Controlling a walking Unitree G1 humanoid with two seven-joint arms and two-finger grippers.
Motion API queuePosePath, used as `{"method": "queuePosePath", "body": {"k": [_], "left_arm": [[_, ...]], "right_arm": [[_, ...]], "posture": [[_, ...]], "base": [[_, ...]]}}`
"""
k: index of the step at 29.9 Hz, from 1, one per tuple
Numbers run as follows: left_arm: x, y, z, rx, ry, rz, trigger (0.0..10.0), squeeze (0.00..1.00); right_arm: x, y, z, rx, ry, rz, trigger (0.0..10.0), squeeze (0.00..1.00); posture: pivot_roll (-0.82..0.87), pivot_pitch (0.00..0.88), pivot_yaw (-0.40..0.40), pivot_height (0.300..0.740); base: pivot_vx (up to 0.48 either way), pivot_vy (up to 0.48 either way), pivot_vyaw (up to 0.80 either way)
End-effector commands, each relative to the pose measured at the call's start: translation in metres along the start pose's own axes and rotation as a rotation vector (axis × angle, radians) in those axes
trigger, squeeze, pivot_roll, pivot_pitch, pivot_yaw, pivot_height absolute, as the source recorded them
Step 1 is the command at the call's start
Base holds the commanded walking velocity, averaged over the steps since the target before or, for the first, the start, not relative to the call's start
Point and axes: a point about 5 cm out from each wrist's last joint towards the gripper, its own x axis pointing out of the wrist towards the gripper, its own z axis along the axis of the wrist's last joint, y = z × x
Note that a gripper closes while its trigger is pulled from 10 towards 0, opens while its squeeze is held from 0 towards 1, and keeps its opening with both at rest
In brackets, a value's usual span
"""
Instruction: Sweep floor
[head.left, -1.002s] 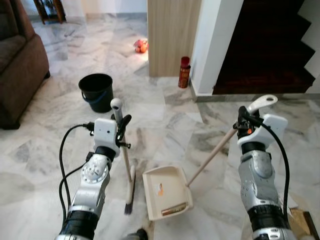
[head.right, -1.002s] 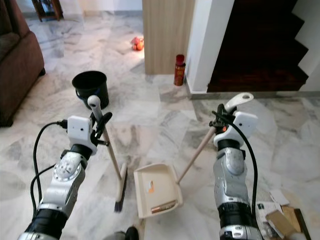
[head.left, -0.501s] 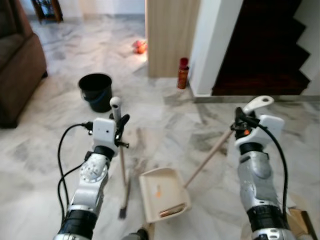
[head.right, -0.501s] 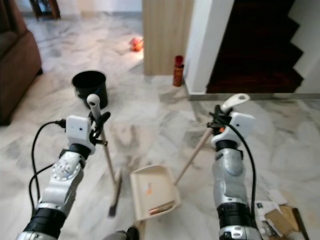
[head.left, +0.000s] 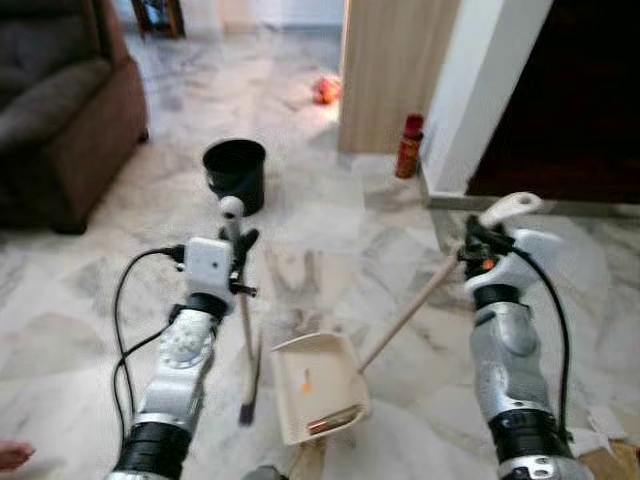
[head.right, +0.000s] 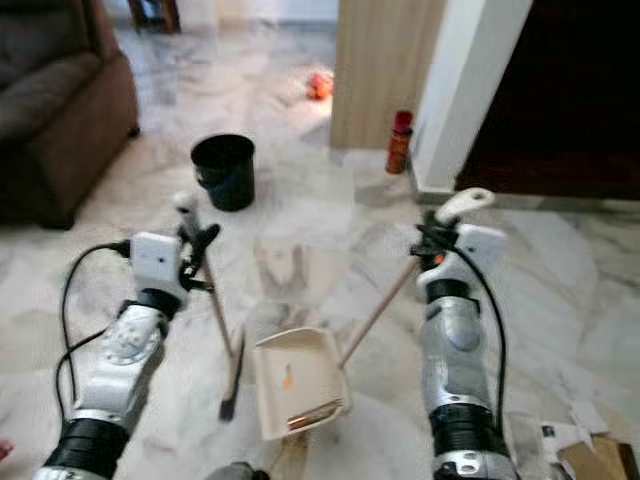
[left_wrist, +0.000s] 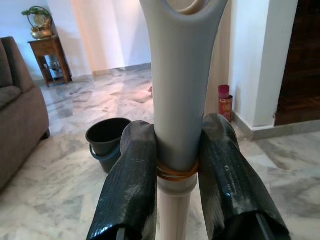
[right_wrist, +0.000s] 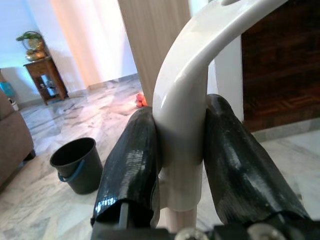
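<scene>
We clamp the light, stiff broom (head.left: 243, 330) high on its handle in our left end effector (left_wrist: 178, 170), the right end effector (right_wrist: 182, 150) clamped on the dustpan (head.left: 315, 385) handle, both resting on the floor (head.left: 330, 250)

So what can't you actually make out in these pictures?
- Bits in the dustpan, head views: too small and blurred to identify.
- Orange thing by the wooden panel: too far off to name.
- Broom bristles: blurred.
- Sofa: cut off by the frame edge.
- Dark doorway: interior lost in shadow.
</scene>
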Motion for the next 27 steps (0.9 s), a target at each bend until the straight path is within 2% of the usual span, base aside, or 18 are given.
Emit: {"method": "queuePosePath", "body": {"k": [1, 13, 17, 20, 27], "left_arm": [[0.0058, -0.0052, 0.0119, 0.002, -0.054, -0.015, 10.0, 0.00], [0.0056, -0.0056, 0.0122, 0.003, -0.055, -0.015, 10.0, 0.00], [0.0054, -0.0066, 0.0121, 0.008, -0.056, -0.016, 10.0, 0.00], [0.0054, -0.0066, 0.0121, 0.008, -0.056, -0.016, 10.0, 0.00], [0.0056, -0.0066, 0.0122, 0.009, -0.056, -0.015, 10.0, 0.00]], "right_arm": [[0.0033, -0.0056, 0.0115, -0.001, -0.049, -0.015, 10.0, 0.00], [0.0025, -0.0003, 0.0111, -0.036, -0.044, 0.031, 10.0, 0.00], [0.0022, 0.0010, 0.0111, -0.034, -0.046, 0.042, 10.0, 0.00], [0.0024, 0.0010, 0.0113, -0.006, -0.050, 0.040, 10.0, 0.00], [0.0027, 0.0024, 0.0113, -0.012, -0.046, 0.053, 10.0, 0.00]], "posture": [[0.02, 0.080, -0.017, 0.740], [0.02, 0.082, -0.019, 0.740], [0.02, 0.081, -0.020, 0.740], [0.02, 0.081, -0.020, 0.740], [0.02, 0.080, -0.020, 0.740]], "base": [[0.240, 0.000, 0.00], [0.020, 0.000, 0.08], [0.180, 0.000, 0.68], [0.244, 0.000, 0.00], [0.265, 0.000, 0.00]]}}
